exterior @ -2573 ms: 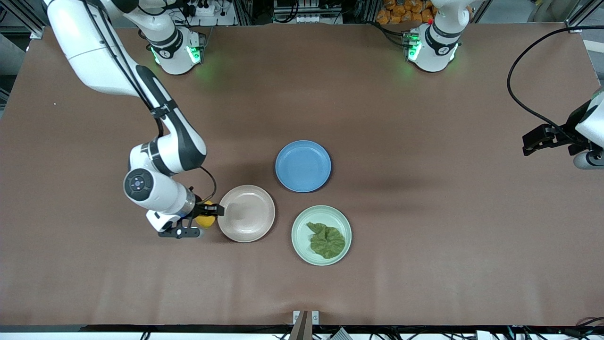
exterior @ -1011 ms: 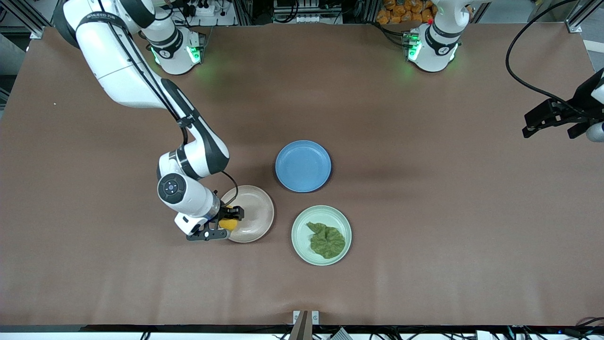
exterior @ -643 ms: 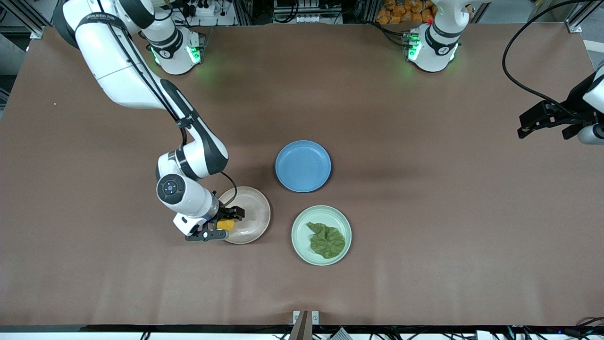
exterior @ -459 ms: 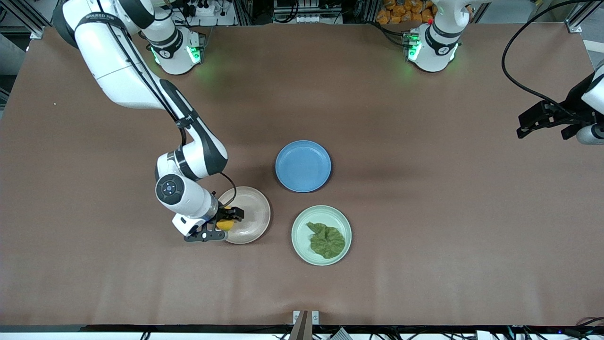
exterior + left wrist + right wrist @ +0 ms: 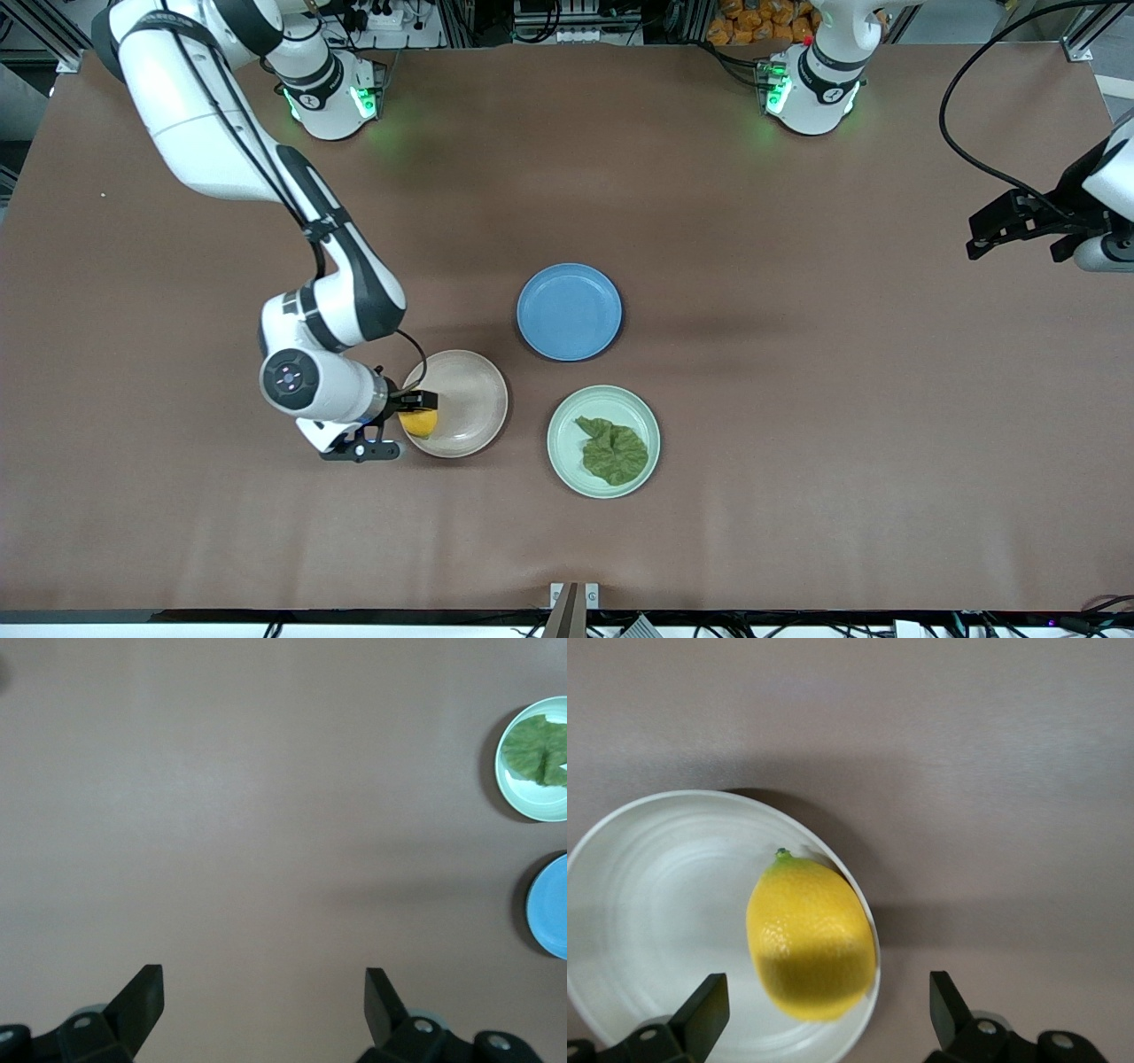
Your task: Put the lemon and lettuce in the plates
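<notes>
— Hovering by the beige-pink plate (image 5: 461, 403), is that the right gripper (image 5: 390, 425)?

— Yes. It hangs low at that plate's rim, on the side toward the right arm's end of the table. In the right wrist view its two fingers (image 5: 700, 1014) are spread wide, with nothing clamped between them.

— And the lemon (image 5: 419, 423)?

— It lies inside the beige-pink plate, against the rim next to the gripper. From the right wrist camera the lemon (image 5: 811, 939) sits between the spread fingers without touching either, its greenish tip pointing away from the gripper.

— Where is the lettuce (image 5: 613, 450)?

— In the mint green plate (image 5: 567, 421), which is just beside the beige-pink one, toward the left arm's end and a little nearer to the front camera. The leaf covers much of the dish.

— Anything else on the table (image 5: 797, 443)?

— A blue plate (image 5: 569, 311), near both of the others and farther from the front camera, with nothing in it.

— What about the left gripper (image 5: 997, 232)?

— It waits up in the air over the table's edge at the left arm's end, well apart from the plates. In the left wrist view its fingers (image 5: 142, 1001) are wide apart over bare brown tabletop, and the mint green plate (image 5: 509, 793), its lettuce (image 5: 536, 749) and the blue plate (image 5: 549, 904) show at the margin.
</notes>
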